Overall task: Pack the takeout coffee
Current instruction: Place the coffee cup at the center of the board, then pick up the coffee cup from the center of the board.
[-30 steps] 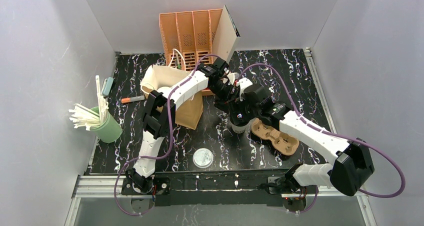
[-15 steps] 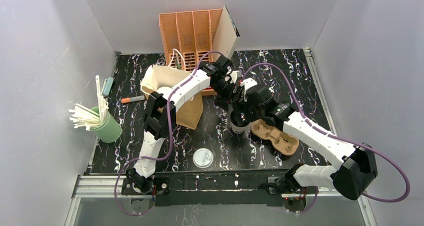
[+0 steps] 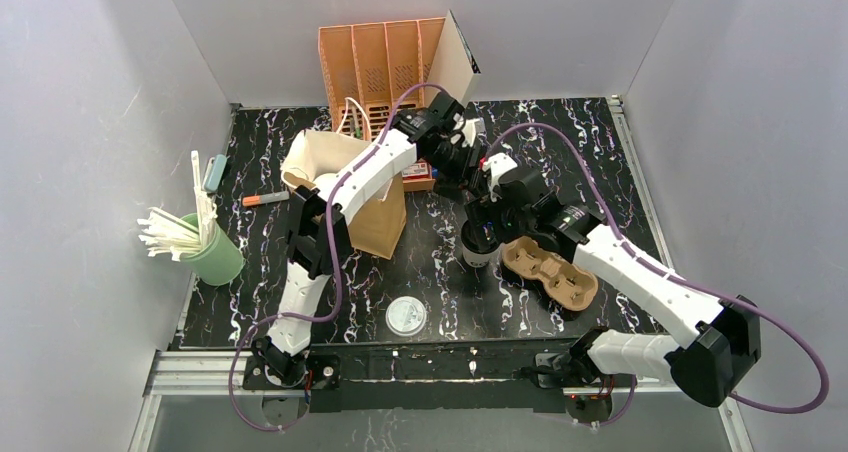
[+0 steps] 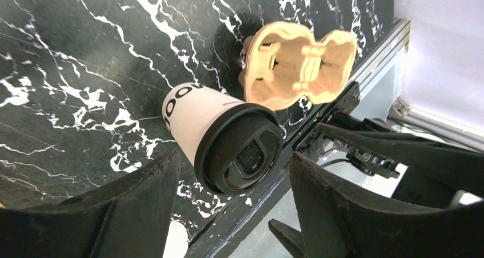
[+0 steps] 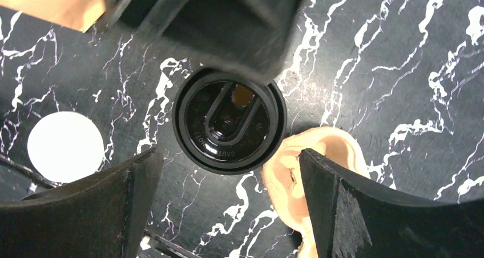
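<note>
The takeout coffee, a white paper cup (image 4: 188,112) with its black lid (image 5: 229,127) on, stands upright on the black marble table (image 3: 600,162). From above, the lidded cup (image 3: 478,244) sits just left of the cardboard carrier. My right gripper (image 5: 229,152) hangs open straight above the lid, its fingers (image 5: 85,212) wide on either side and touching nothing. Behind and above the cup, my left gripper (image 4: 234,158) is open too, looking down at it with nothing between its fingers (image 4: 114,212). In the top view the left gripper (image 3: 468,162) is beyond the right gripper (image 3: 488,210).
A tan cardboard cup carrier (image 3: 548,272) lies right of the cup. A brown paper bag (image 3: 345,187) stands open to the left, with orange file racks (image 3: 385,67) behind it. A flat white lid (image 3: 406,316) lies near the front edge. A green cup of straws (image 3: 210,254) stands far left.
My left gripper has opened wider and drawn back from the cup toward the rear. My right gripper has shifted slightly to hang over the lid. The cup has stayed put.
</note>
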